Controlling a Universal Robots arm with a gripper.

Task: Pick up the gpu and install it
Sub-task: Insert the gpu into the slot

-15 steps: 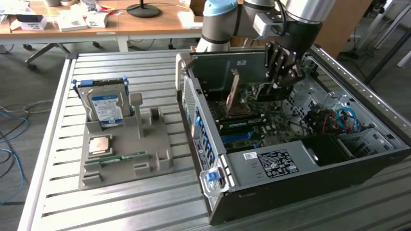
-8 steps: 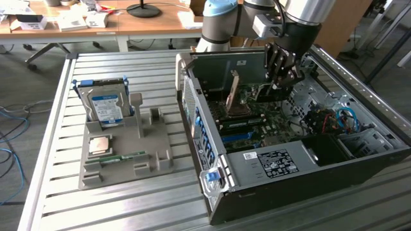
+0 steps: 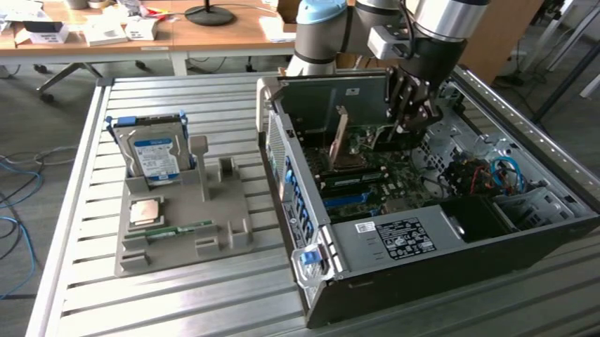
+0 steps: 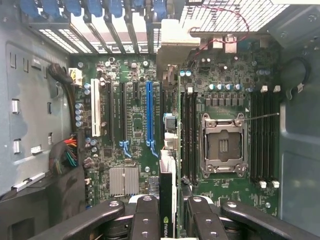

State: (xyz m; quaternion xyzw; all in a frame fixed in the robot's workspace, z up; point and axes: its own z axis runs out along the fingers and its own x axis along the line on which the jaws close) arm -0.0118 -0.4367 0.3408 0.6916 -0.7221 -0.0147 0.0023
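Inside the open computer case (image 3: 450,246), which lies on its side toward the exterior view's right edge of the slatted metal counter (image 3: 187,302), the claw (image 4: 172,210) is clenched on the gpu (image 4: 167,200). Its black fingers (image 4: 147,217) press on either face of the card, which the wrist view sees edge-on, with a green logo on its near edge. The card stands upright over the motherboard (image 4: 135,125), between the long blue slot (image 4: 149,115) and the empty CPU socket (image 4: 222,142), and its far end is still short of the case's rear wall with the slot openings (whether its edge is already down in a slot cannot be told). A white slot (image 4: 95,115) and a small finned heat sink (image 4: 123,180) lie further along the board on the blue slot's side. Well apart from the case, toward the counter's edge at the exterior view's left, sits a grey parts holder (image 3: 187,246). A hard drive (image 3: 154,154) with a blue label stands upright at the holder's far end, and a slim green memory stick (image 3: 183,229) lies flat nearer its front edge.
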